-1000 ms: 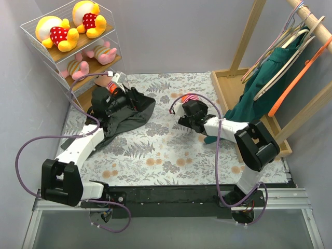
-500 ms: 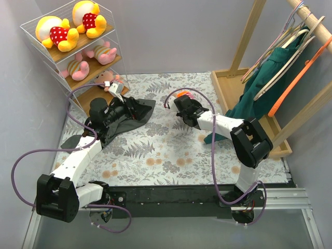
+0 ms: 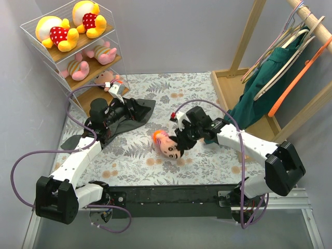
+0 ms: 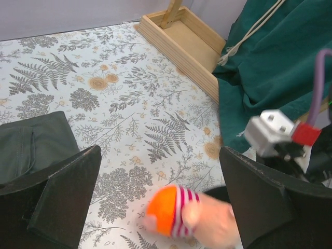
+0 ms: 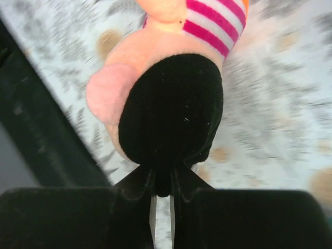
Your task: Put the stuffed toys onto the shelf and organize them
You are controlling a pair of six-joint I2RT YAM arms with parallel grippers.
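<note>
My right gripper [image 3: 178,141] is shut on the black hair of a peach doll [image 3: 165,145] in pink stripes, which hangs low over the floral mat near its middle. In the right wrist view the fingers [image 5: 129,207] pinch the doll's [image 5: 171,104] hair tuft. My left gripper [image 3: 128,108] stands open and empty over the dark grey cloth [image 3: 136,118], and its view shows the doll [image 4: 181,212] ahead between the wide fingers [image 4: 62,192]. The shelf [image 3: 31,36] at the far left holds two yellow bears [image 3: 57,32] on top, two pink pigs [image 3: 78,69] in the middle and one doll [image 3: 106,78] on the bottom board.
A wooden clothes rack [image 3: 249,36] with hangers and a green garment [image 3: 259,91] stands at the right on a wooden base [image 3: 224,88]. The green cloth [image 4: 280,57] hangs down to the mat beside the right arm. Grey walls close in the left and back sides.
The right gripper shut on the doll at the mat's far middle and carried it nearer and left. The left arm hardly moved, staying open.
</note>
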